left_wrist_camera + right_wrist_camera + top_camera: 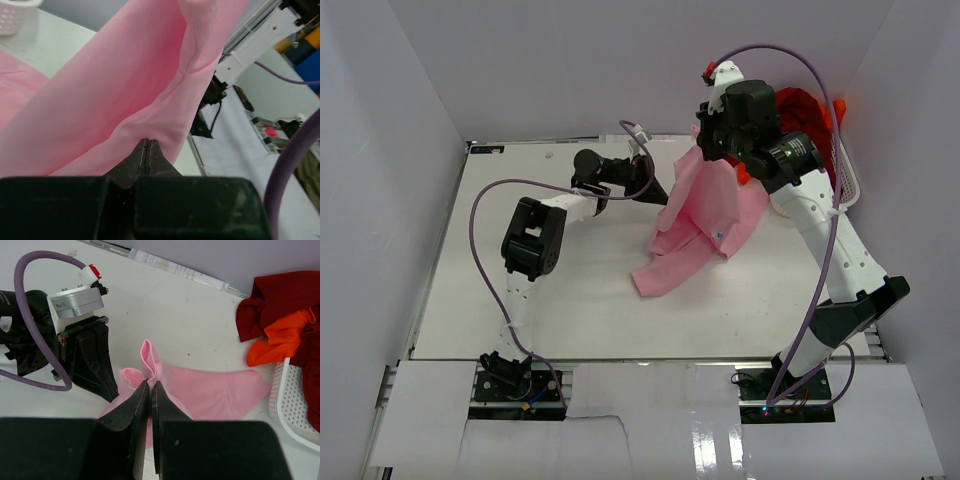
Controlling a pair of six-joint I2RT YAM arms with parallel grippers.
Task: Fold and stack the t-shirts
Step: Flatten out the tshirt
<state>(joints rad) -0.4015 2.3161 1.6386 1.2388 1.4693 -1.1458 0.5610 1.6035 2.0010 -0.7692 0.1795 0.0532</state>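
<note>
The light pink t-shirt (705,215) hangs from my right gripper (708,150) and trails down onto the table. In the right wrist view that gripper (151,384) is shut on a bunched fold of the pink t-shirt (215,392). My left gripper (665,198) meets the shirt's left edge. In the left wrist view it (146,142) is shut, with the pink t-shirt (125,90) just beyond its tips. The dark red t-shirt (280,297) and the bright orange t-shirt (282,337) lie crumpled at the back right.
A white mesh basket (848,175) stands at the table's right edge, with the dark red t-shirt (805,115) and orange t-shirt (839,110) draped over it. The basket's rim (292,405) lies just right of the pink cloth. White walls enclose the table.
</note>
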